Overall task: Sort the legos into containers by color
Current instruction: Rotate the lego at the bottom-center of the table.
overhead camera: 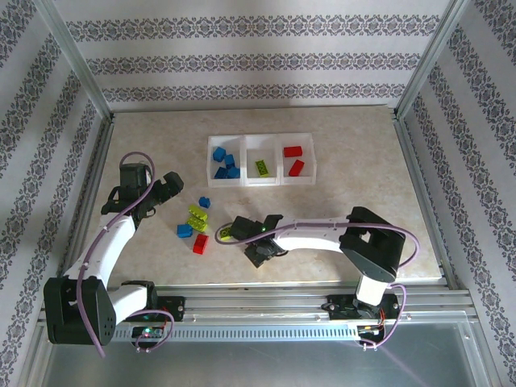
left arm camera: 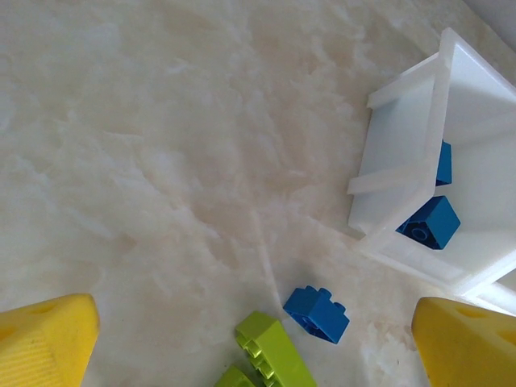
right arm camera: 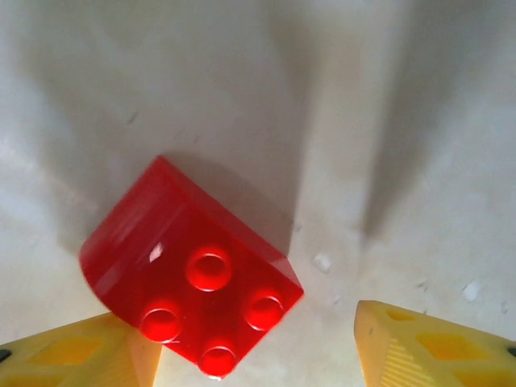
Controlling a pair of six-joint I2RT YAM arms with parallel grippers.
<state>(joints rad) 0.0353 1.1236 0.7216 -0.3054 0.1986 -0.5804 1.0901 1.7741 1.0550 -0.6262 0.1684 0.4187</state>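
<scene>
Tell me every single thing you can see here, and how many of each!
bins: three, see-through white, in a row at the far middle of the table
binned blue bricks: about four, blue, left bin
binned lime brick: one, lime green, middle bin
binned red bricks: two, red, right bin
loose blue bricks: two, blue, on the table nearer than the bins
loose lime bricks: three, lime green, two between the loose blue ones and one by the right gripper
loose red bricks: two, red, on the table
table: one, beige marbled
left gripper: one, yellow fingers, open, beside the loose bricks
right gripper: one, yellow fingers, open either side of one loose red brick
</scene>
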